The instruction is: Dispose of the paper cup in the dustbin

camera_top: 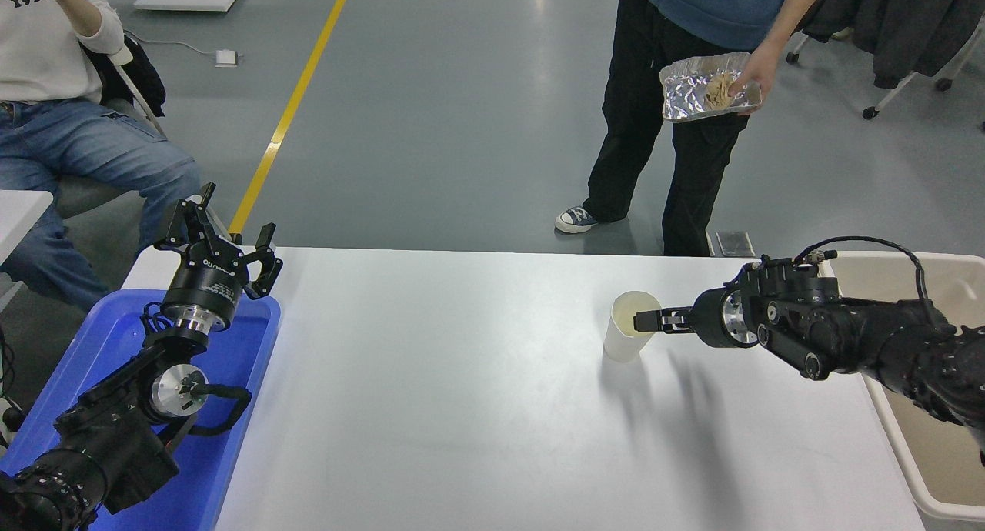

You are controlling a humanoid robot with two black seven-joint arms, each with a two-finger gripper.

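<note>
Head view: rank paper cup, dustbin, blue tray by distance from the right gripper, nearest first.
1. paper cup: at the tips of the right gripper, mid-table, upright.
2. dustbin: at the table's right edge, behind the arm.
3. blue tray: far left, under the parked left gripper.

white paper cup (627, 338), beige dustbin (923, 431), blue tray (115, 338), white table (462, 408)

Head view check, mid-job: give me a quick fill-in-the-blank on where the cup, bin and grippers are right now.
1. The paper cup stands ____ on the white table.
2. The right gripper reaches the cup at its ____.
3. The dustbin sits at the table's ____ end.
4. The left gripper, parked, is above the ____ tray.

Missing words: upright; rim; right; blue
</note>
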